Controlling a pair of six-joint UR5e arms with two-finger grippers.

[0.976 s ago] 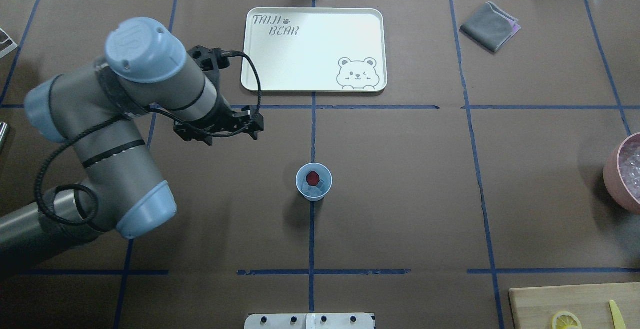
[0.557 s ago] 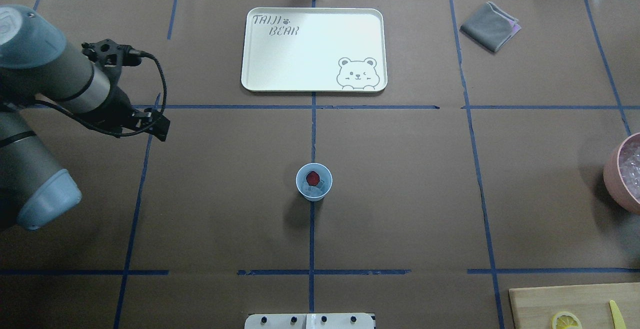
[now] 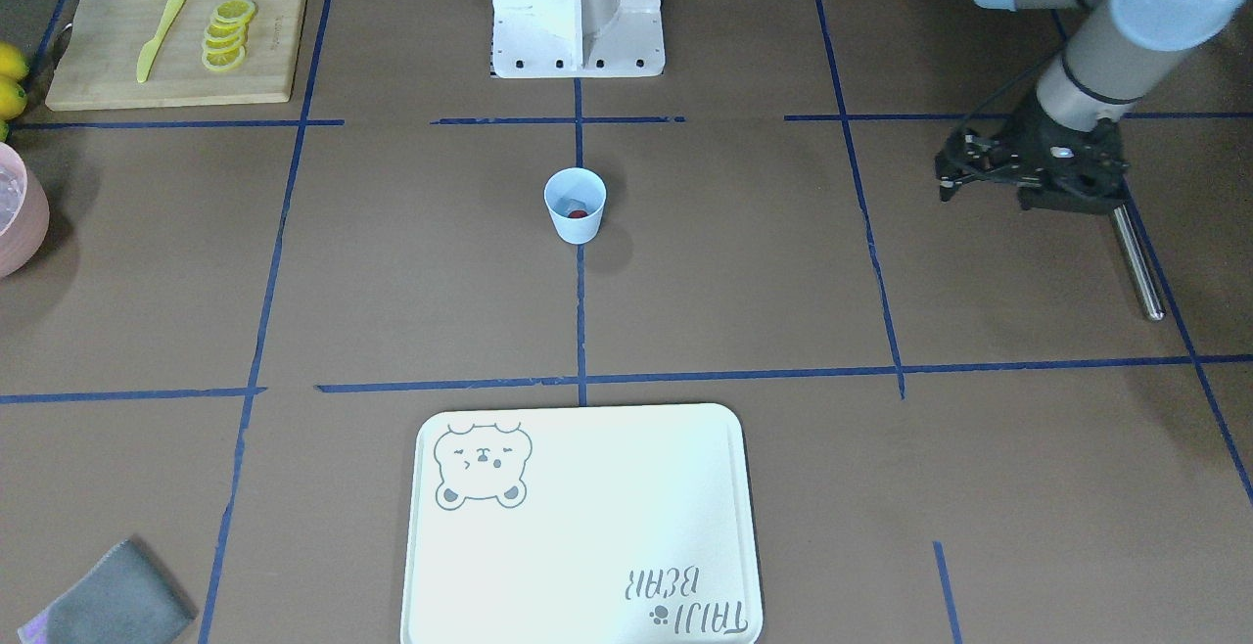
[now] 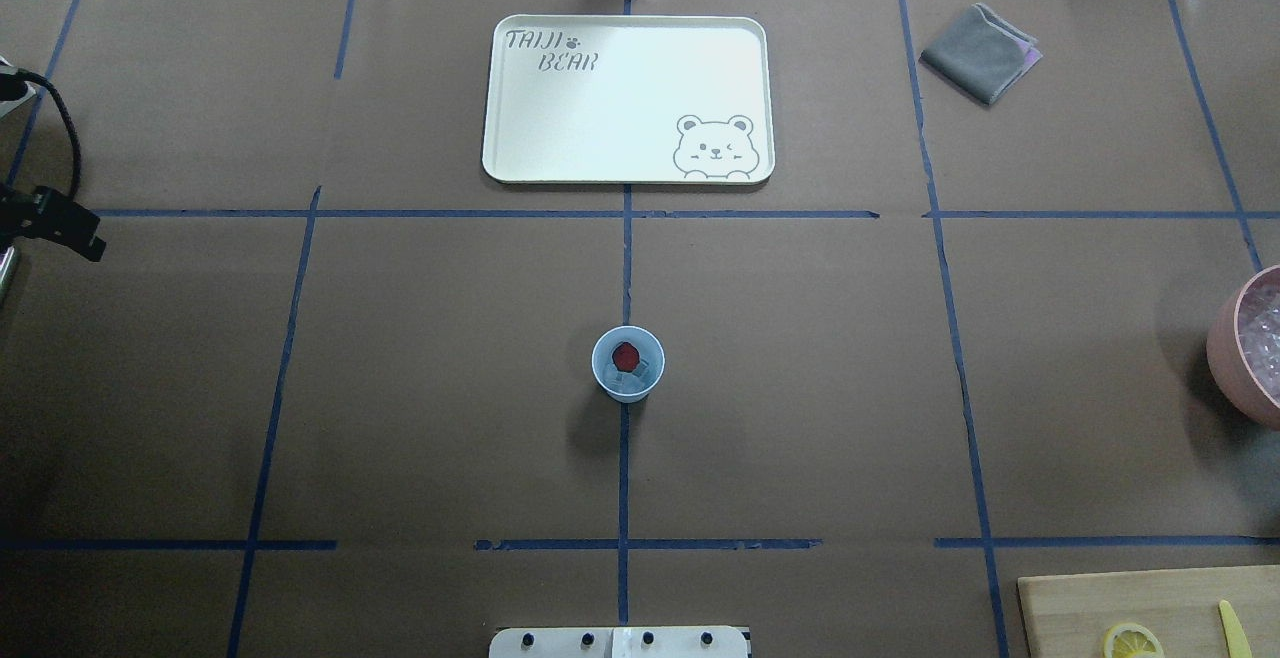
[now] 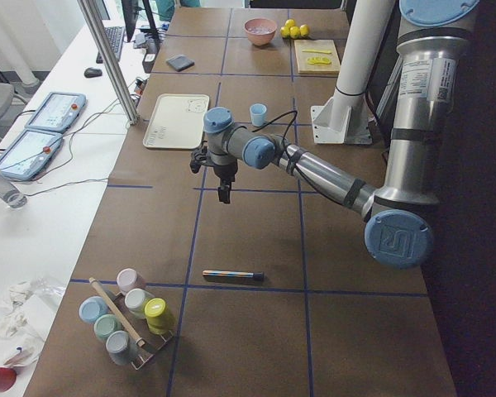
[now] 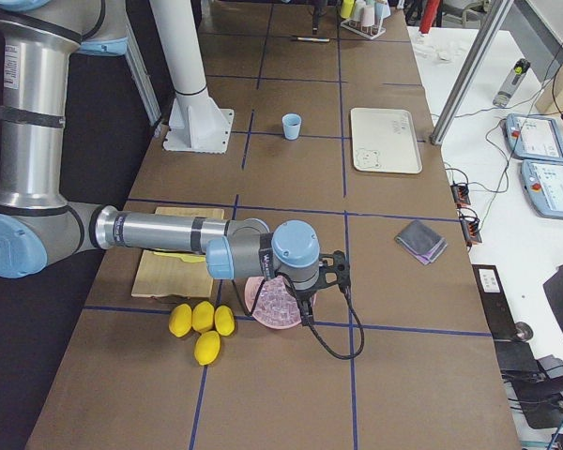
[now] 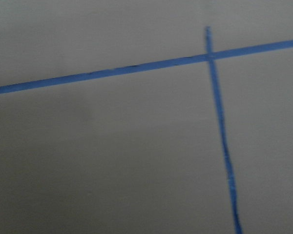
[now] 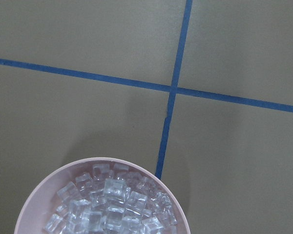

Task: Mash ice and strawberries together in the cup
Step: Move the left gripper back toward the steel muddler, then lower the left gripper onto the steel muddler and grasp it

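The light-blue cup [image 4: 628, 363] stands upright at the table's middle, also in the front view [image 3: 576, 204]. The red strawberry [image 4: 626, 355] lies inside it beside clear ice [image 4: 641, 374]. My left gripper [image 3: 1018, 189] hangs far to the cup's left, near the table's left end, open and empty; only its edge shows overhead [image 4: 60, 223]. A metal rod [image 3: 1138, 262] lies on the table just beyond it. My right gripper [image 6: 305, 309] hovers over the pink bowl [image 6: 272, 305] of ice cubes; it is open.
A white bear tray [image 4: 628, 98] lies beyond the cup. A grey cloth [image 4: 980, 50] lies far right. The pink bowl's rim [image 8: 102, 160] shows in the lower part of the right wrist view. A cutting board [image 3: 98, 67] holds lemon slices and a yellow knife. Paint bottles [image 5: 124, 318] stand at the left end.
My left arm has swung left, away from the cup, until only the gripper's edge shows overhead. The cup and its contents have not moved.
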